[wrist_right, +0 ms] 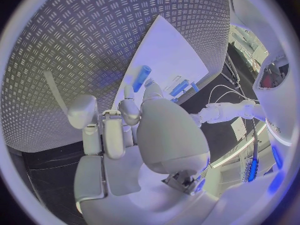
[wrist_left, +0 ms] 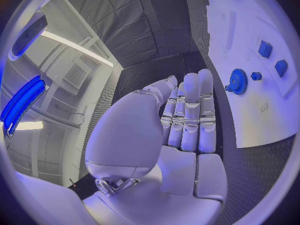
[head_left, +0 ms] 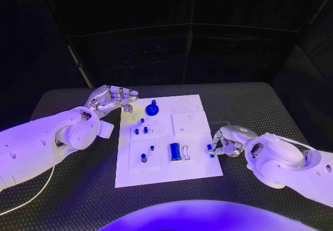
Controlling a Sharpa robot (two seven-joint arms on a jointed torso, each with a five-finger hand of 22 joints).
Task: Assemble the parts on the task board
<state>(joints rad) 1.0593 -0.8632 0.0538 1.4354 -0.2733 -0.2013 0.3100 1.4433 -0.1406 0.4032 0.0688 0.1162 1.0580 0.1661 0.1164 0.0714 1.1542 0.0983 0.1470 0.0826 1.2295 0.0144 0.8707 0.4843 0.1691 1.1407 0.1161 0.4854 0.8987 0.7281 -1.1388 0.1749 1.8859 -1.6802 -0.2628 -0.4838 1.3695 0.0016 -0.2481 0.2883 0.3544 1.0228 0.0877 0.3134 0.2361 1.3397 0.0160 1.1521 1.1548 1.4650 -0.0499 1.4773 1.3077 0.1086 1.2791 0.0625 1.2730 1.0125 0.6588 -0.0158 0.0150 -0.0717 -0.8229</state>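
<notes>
The board point(head_left: 194, 166) lies flat in the middle of the desk point(head_left: 263, 106), long side running away from the robot. Several parts are on it: a blue gear point(head_left: 152, 109) near the far left corner, small pegs point(head_left: 141, 130) in the left-hand panel behind mid-board, further pegs point(head_left: 144, 157) in the near left panel, and a blue cylinder point(head_left: 175, 151) lying in a recess near the centre. The far right panels show bare outlines and holes with nothing in them, so by judgement the assembly is partly done and several seats are left to fill. The right hand point(head_left: 229, 141) sits at the board's right edge, near side, with its fingers point(wrist_right: 128, 110) pinched on a small blue pin point(head_left: 210, 148); the right wrist view shows that pin point(wrist_right: 141, 78) standing out from the fingertips above the white plate, apart from the surface as far as can be told. This part is in transit, not yet seated; which hole it is meant for cannot be told. The left hand point(head_left: 111, 99) is off the board's far left corner, beside the gear but not touching it. Its fingers point(wrist_left: 190, 115) lie straight and close together in the left wrist view, holding nothing. Whether the pegs already standing are fully pressed home is too small to judge.
</notes>
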